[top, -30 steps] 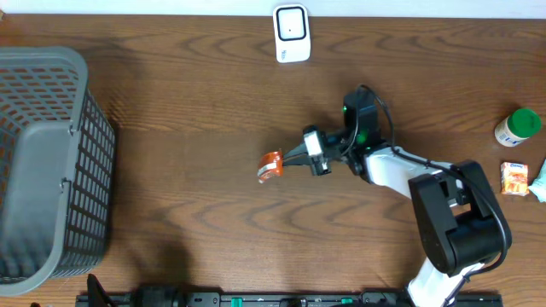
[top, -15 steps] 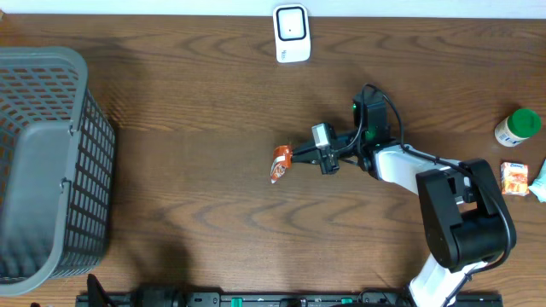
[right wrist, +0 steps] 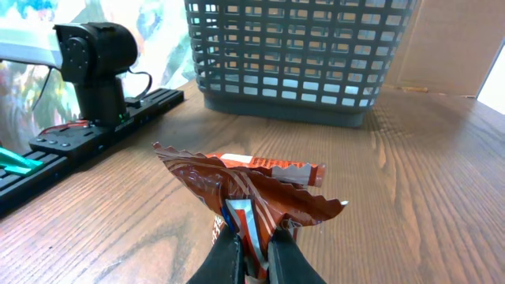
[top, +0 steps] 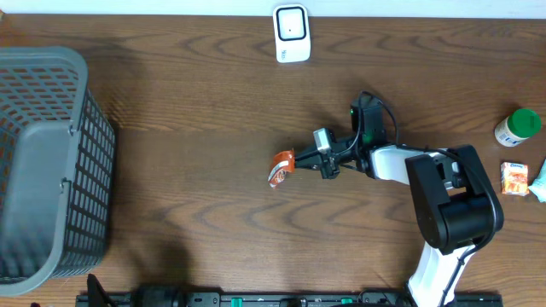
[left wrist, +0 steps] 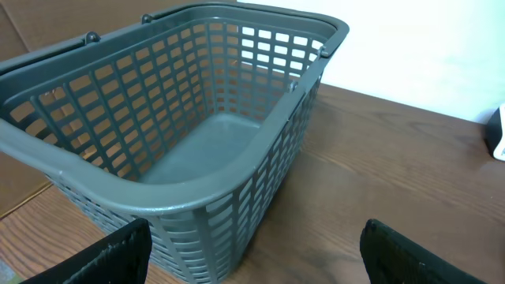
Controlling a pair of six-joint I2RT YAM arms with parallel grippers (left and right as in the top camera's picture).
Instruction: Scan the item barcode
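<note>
Now the packet (top: pixel 281 167) is held, not scanned.
Mid-table, the right gripper (top: pixel 296 160) is clamped on it; the left gripper (left wrist: pixel 252 264) is wide apart. Next, I think: lay it flat on the table, close by, and let go.

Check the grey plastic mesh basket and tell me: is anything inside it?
No, the grey plastic mesh basket shows only its own bare floor in the left wrist view.
</note>
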